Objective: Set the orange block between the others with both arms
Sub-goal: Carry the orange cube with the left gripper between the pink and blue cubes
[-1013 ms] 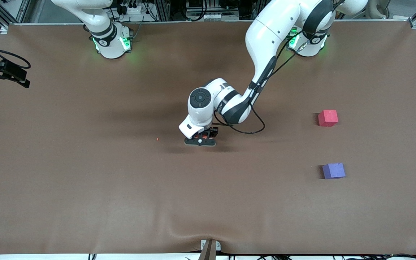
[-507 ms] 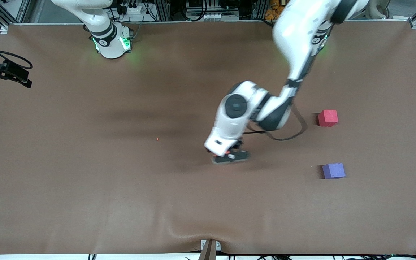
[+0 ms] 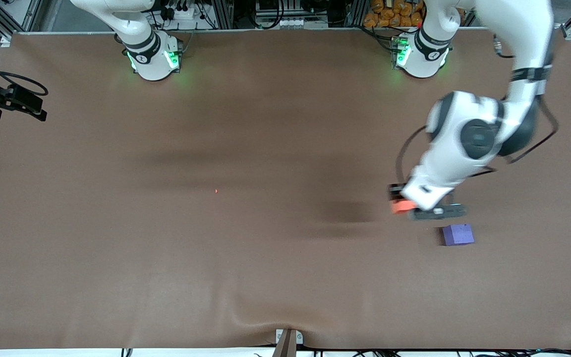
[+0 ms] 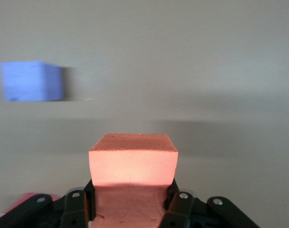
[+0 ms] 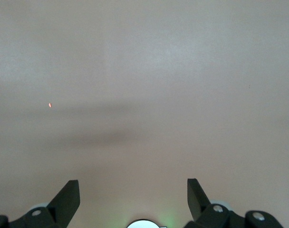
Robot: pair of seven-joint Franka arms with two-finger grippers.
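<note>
Brown table [image 3: 166, 248]; left pincer [image 4: 130, 209] grips orange block [image 4: 133, 164]

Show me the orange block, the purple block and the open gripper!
orange block [image 4: 133, 164], left wrist view, its front face.
purple block [image 3: 458, 234], front view, its top.
right gripper [image 5: 133, 195], right wrist view, gap between its open fingers.

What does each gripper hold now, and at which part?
The left gripper holds the orange block by two opposite side faces, over the table near the purple-blue block. The right gripper is open and holds nothing.
</note>
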